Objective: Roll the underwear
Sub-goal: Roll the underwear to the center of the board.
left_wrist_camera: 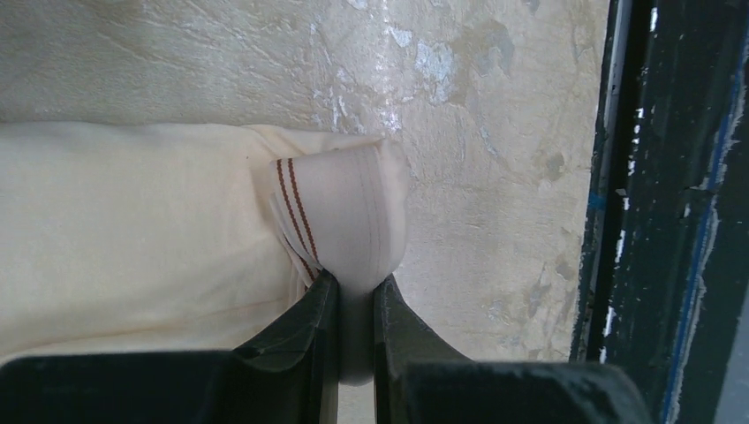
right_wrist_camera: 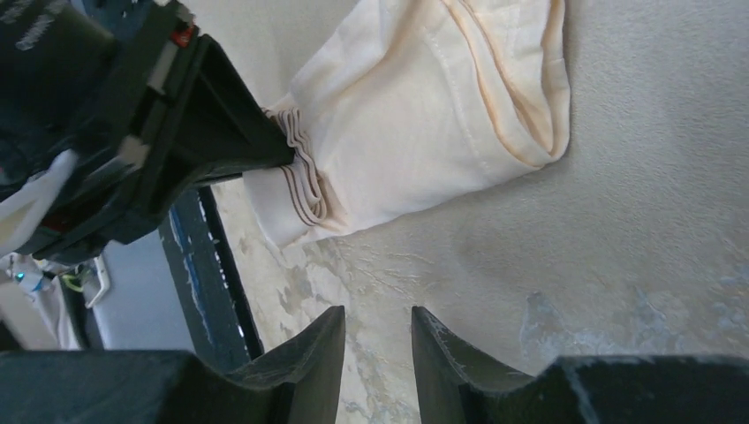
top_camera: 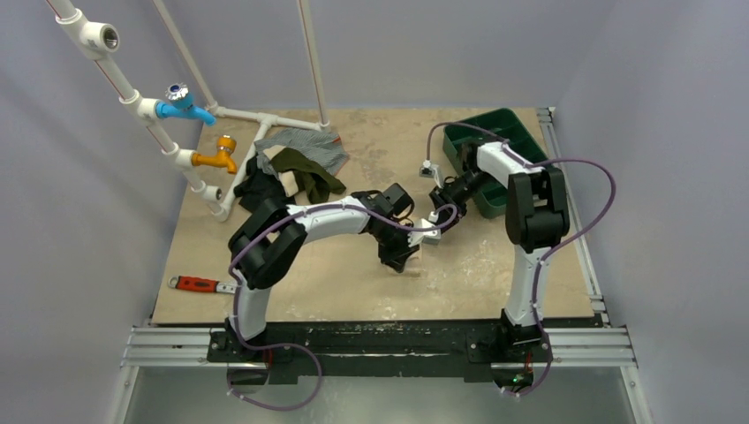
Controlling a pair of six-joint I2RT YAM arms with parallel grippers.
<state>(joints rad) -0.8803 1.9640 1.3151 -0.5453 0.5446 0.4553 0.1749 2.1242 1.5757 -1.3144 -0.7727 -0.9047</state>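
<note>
The left gripper [left_wrist_camera: 355,291] pinches the underwear [left_wrist_camera: 132,221] by its folded band, while the right gripper [right_wrist_camera: 378,322] hangs parted and empty; a slipping pinch would undo the fold.

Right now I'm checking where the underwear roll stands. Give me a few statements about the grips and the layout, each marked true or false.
1. The left gripper has its jaws closed on the banded edge of the underwear. True.
2. The right gripper also grips the underwear. False: its jaws stand apart with nothing between them, over bare table beside the cloth.
3. The underwear lies inside the green tray. False: it lies on the table, and the tray stands apart at the far right.
4. A red-handled wrench lies near the table's left edge, on the near side. True.
</note>
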